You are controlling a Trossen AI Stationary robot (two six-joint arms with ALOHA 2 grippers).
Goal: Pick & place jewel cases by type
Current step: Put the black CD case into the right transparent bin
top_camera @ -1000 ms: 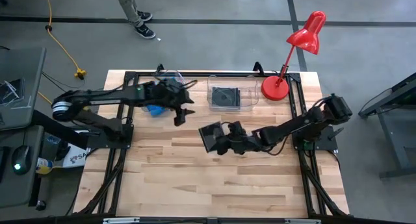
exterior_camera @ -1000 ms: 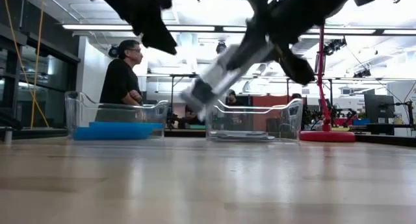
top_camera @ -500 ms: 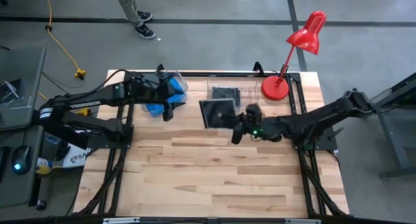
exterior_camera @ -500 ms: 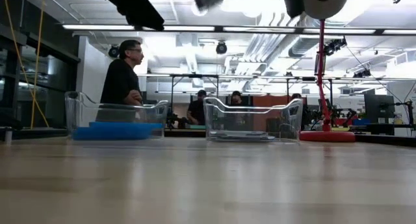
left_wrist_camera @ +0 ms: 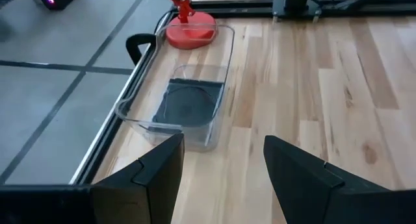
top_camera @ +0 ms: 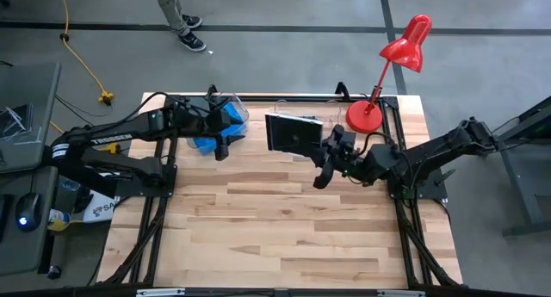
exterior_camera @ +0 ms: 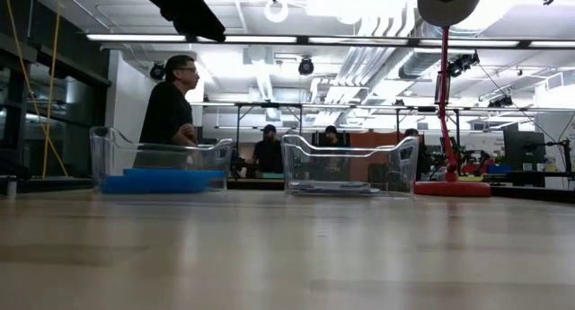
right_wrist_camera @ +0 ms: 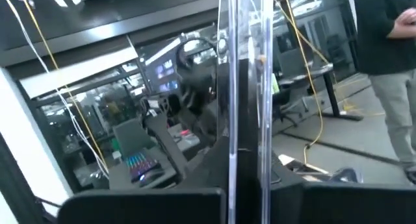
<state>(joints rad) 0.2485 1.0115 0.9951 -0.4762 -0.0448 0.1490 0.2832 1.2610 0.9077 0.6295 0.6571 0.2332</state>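
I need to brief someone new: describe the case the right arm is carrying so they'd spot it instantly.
Start at the red lamp at the table's far edge. Left of its base, over the clear tub, the right tool holds a black jewel case. It is the only case in the air.

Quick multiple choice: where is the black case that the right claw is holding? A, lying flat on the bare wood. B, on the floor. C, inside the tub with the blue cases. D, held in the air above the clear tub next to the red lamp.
D: the right claw holds the black case up over the clear tub beside the red lamp.
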